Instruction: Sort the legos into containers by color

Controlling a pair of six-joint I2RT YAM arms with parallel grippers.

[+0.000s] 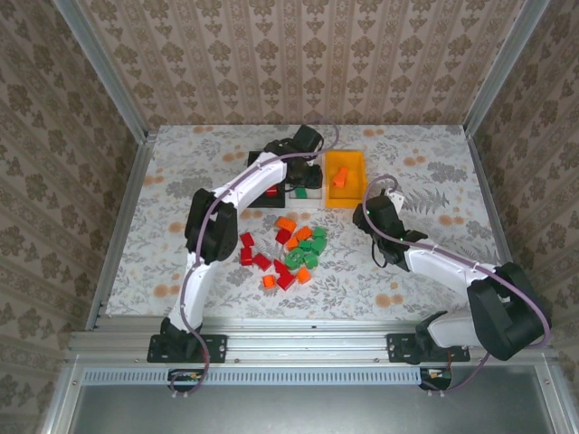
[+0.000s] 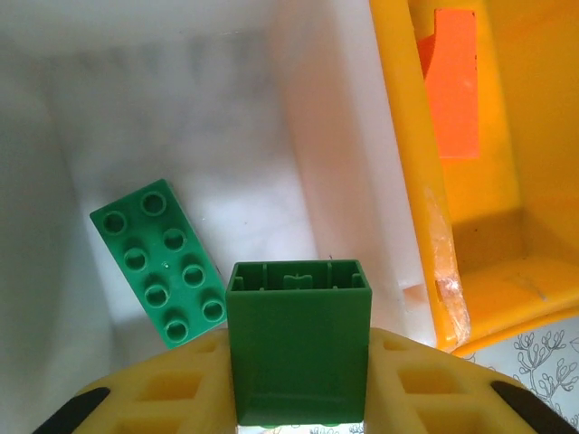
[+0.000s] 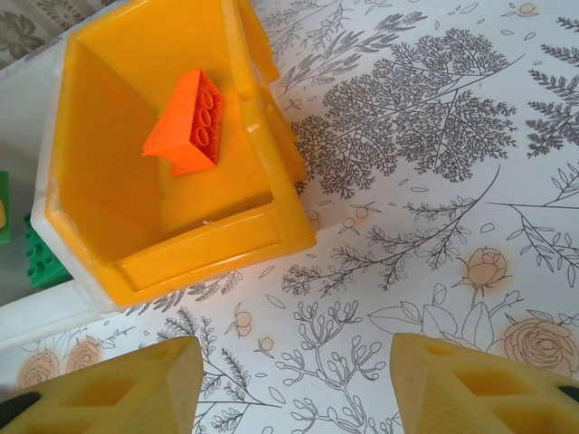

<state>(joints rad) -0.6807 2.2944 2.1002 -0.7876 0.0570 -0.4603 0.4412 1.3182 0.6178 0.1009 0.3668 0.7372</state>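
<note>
Hovering over the white bin point(image 2: 226, 108), the left gripper point(image 2: 300, 389) had its fingers clamped on the flat sides of a green brick point(image 2: 298, 330). It looked light, rigid and probably slick, so those parallel walls seemed the safest hold. The right gripper point(image 3: 294, 384) hung empty, fingers apart, near the orange-yellow bin point(image 3: 190, 258).

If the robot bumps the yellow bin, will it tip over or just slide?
Probably slide: the yellow bin looks wide and flat-bottomed on a flat table. It likely moves easily, being thin plastic holding just one orange brick.
</note>
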